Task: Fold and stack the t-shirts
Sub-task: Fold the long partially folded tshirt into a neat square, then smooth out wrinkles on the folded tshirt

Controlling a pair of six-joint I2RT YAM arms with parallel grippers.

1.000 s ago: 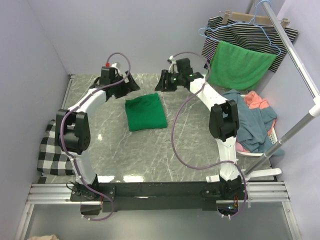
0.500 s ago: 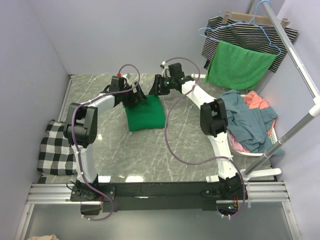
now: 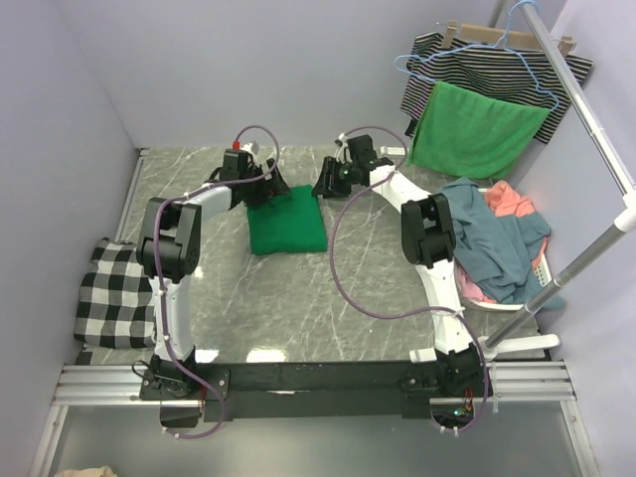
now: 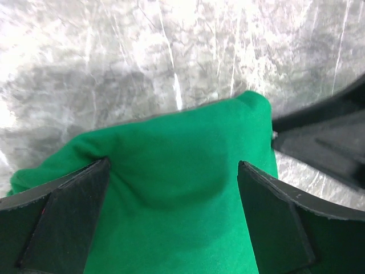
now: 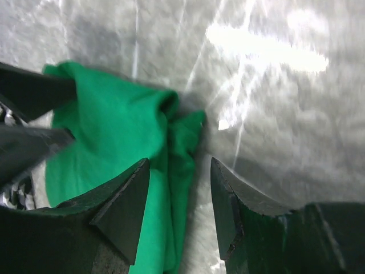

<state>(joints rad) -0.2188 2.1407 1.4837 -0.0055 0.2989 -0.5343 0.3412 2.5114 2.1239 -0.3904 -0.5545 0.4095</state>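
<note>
An emerald green t-shirt (image 3: 286,223) lies folded into a rectangle on the marble table. My left gripper (image 3: 266,190) stands at its far left corner. In the left wrist view that gripper (image 4: 174,171) is wide open, one finger on each side of the green cloth (image 4: 182,171), gripping nothing. My right gripper (image 3: 329,185) stands at the far right corner. In the right wrist view it (image 5: 179,168) is open, and the shirt's bunched right edge (image 5: 179,142) lies between the jaws. A dusty blue t-shirt (image 3: 497,243) and a coral one (image 3: 512,202) are heaped at the right.
A white basket (image 3: 542,270) at the right edge holds the heap. Behind it a bright green cloth (image 3: 477,124) and a striped garment (image 3: 497,60) hang from a metal rack (image 3: 596,129). A black-and-white checked cloth (image 3: 109,293) lies on the table's left edge.
Both grippers have closed in on the shirt's far edge. The left moved right to the far left corner. The right came down to the far right corner. The shirt's far edge shifted slightly.
</note>
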